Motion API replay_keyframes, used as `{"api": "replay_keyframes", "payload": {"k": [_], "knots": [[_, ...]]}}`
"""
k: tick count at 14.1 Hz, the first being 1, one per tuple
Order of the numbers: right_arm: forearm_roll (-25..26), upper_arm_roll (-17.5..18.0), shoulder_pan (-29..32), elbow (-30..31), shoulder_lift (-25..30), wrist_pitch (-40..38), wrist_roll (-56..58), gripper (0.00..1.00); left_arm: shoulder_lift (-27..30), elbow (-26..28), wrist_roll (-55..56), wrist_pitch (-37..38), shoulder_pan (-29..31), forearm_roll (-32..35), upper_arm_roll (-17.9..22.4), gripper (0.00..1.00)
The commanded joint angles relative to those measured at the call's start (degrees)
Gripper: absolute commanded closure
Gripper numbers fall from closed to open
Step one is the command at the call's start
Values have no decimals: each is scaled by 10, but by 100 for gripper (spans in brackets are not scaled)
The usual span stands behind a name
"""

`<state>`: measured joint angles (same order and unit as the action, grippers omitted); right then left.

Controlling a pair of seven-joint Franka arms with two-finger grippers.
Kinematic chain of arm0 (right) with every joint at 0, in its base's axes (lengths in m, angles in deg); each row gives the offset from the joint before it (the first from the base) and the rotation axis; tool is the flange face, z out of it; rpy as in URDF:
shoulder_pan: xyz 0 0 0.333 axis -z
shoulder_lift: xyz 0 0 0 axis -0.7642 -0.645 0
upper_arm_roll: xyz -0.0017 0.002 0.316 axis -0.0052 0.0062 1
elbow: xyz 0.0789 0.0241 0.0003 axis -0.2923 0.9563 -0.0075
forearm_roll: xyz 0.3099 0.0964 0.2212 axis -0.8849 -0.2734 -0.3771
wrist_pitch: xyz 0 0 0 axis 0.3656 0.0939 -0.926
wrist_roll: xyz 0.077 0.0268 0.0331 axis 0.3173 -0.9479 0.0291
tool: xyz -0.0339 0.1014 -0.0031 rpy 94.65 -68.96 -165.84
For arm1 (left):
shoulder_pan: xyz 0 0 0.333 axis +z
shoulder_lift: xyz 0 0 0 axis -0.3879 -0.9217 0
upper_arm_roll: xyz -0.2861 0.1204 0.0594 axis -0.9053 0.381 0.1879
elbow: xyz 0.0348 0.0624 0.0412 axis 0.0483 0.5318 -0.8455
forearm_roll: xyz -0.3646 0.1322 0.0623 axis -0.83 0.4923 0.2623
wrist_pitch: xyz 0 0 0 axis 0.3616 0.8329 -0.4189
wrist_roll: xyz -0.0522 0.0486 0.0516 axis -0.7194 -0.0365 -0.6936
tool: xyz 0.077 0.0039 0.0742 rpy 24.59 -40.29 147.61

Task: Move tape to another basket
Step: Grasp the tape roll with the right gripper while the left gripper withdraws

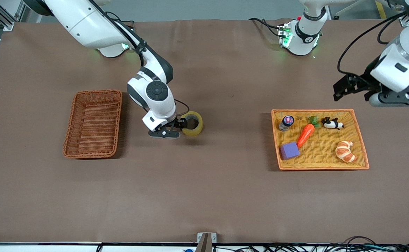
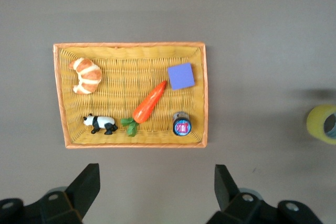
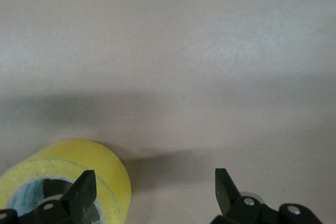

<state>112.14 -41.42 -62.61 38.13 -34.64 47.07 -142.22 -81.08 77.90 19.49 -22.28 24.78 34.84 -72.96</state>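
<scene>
1. The tape [image 1: 192,123] lies flat on the brown table [image 1: 204,196], near the middle, between the basket [image 1: 93,123] and the tray [image 1: 360,140].
2. The right gripper [image 1: 180,126] is low at the tape's rim on the basket side. In the right wrist view its fingers [image 3: 84,192] stand wide apart, one reaching into the ring's grey core, the other out over bare table; nothing is clamped.
3. The basket, reddish-brown wicker, sits toward the right arm's end of the table, well apart from the tape.
4. The tray, orange-yellow weave, sits toward the left arm's end. It holds a croissant [image 1: 345,151], a toy carrot [image 1: 305,134], a panda figure [image 1: 332,123], a purple block [image 1: 289,150] and a small jar [image 1: 286,122].
5. The left gripper [image 2: 157,187] waits in the air near the tray's edge, fingers spread wide and empty; its wrist view looks down on the tray [image 2: 206,98] and catches the tape [image 2: 323,123] at the frame edge.
</scene>
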Motion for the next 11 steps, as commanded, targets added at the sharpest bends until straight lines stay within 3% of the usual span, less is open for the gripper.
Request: {"api": "replay_keyframes", "payload": {"k": [1, 9, 11], "knots": [[15, 4, -16, -9, -15, 15, -12, 0, 41, 59, -16, -15, -39, -11, 51, 3], [56, 3, -25, -9, -44, 42, -13, 0, 8, 46, -16, -64, -49, -8, 63, 0], [58, 3, -23, -9, -49, 43, -13, 0, 2, 32, -16, -60, -52, -12, 84, 0]]}}
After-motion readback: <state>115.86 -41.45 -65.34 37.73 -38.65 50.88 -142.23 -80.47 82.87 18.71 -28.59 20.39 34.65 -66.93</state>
